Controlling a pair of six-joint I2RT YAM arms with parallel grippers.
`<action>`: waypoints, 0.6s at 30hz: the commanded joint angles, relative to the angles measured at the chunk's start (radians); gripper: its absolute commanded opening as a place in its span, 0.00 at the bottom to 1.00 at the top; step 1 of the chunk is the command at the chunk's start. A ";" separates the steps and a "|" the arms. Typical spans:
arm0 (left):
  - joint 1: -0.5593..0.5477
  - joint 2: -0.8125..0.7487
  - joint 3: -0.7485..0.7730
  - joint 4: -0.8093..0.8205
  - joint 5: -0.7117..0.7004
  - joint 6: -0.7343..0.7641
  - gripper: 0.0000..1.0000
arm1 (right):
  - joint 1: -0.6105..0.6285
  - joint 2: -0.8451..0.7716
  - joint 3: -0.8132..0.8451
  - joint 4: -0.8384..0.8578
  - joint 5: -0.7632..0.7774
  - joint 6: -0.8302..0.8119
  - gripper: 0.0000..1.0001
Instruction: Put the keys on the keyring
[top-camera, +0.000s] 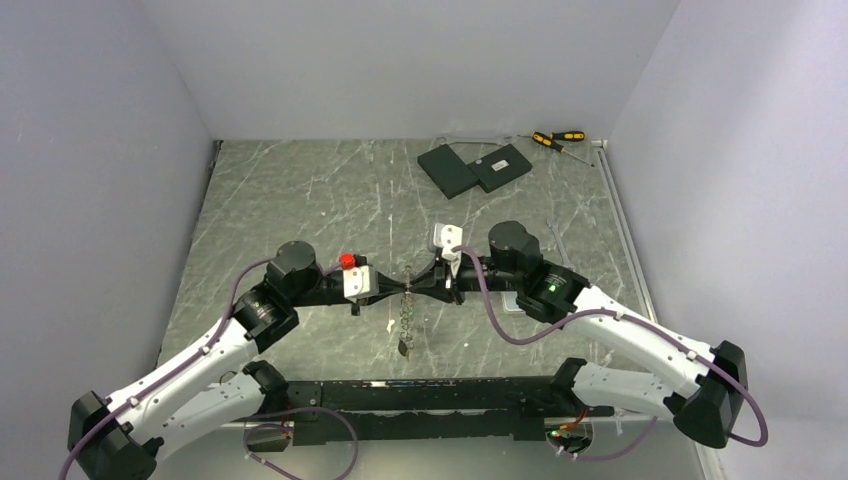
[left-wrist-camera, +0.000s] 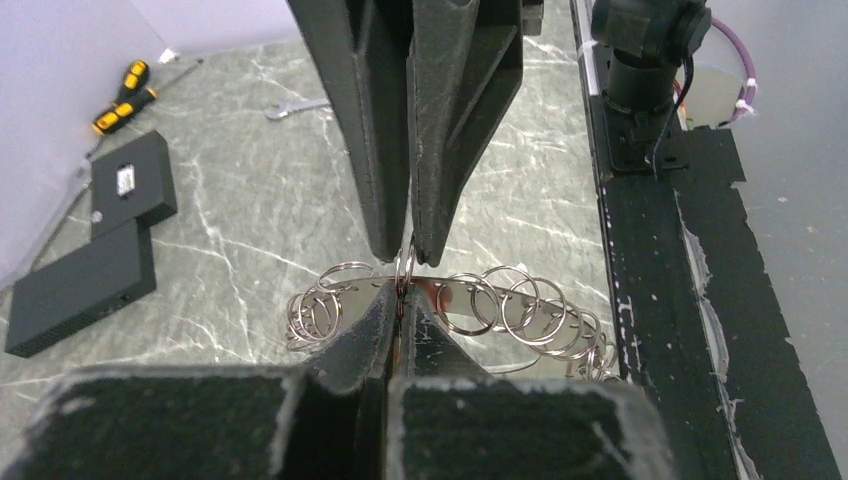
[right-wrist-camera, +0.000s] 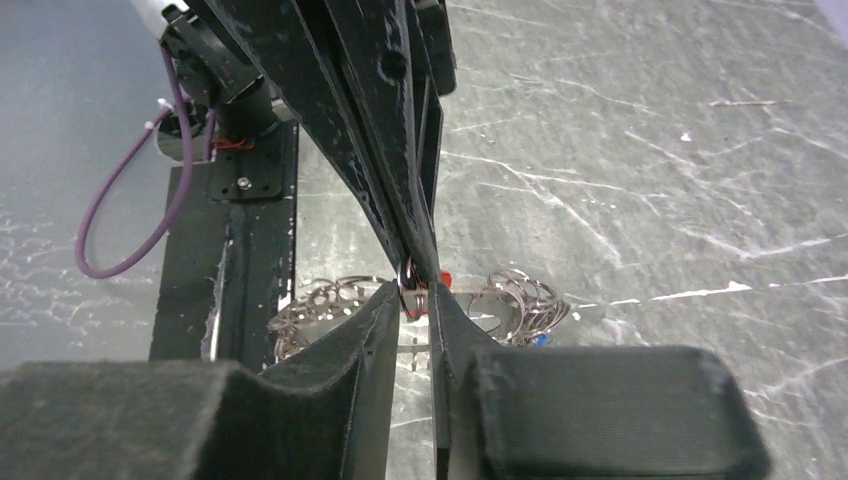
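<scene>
Seemingly midway: left hand (left-wrist-camera: 397, 300) was pinched shut at keyring (left-wrist-camera: 455, 300); right hand (right-wrist-camera: 415, 295) stood slightly apart; red key (right-wrist-camera: 443, 279) looked not yet threaded.

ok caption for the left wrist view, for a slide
Left pincer shut on the keyring, tip to tip with the right pincer, over the marbled table.

Soft, even overhead light, faint shadows, bright glints on the keyring (left-wrist-camera: 455, 297), blurry wrist-view foregrounds
</scene>
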 joint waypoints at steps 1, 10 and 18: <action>0.000 0.016 0.061 -0.041 0.034 0.036 0.00 | 0.006 0.021 0.093 -0.029 -0.044 -0.042 0.25; 0.000 0.023 0.071 -0.057 0.034 0.046 0.00 | 0.006 0.088 0.192 -0.185 -0.078 -0.105 0.40; -0.001 0.014 0.066 -0.056 0.009 0.036 0.00 | 0.008 0.136 0.215 -0.224 -0.098 -0.116 0.34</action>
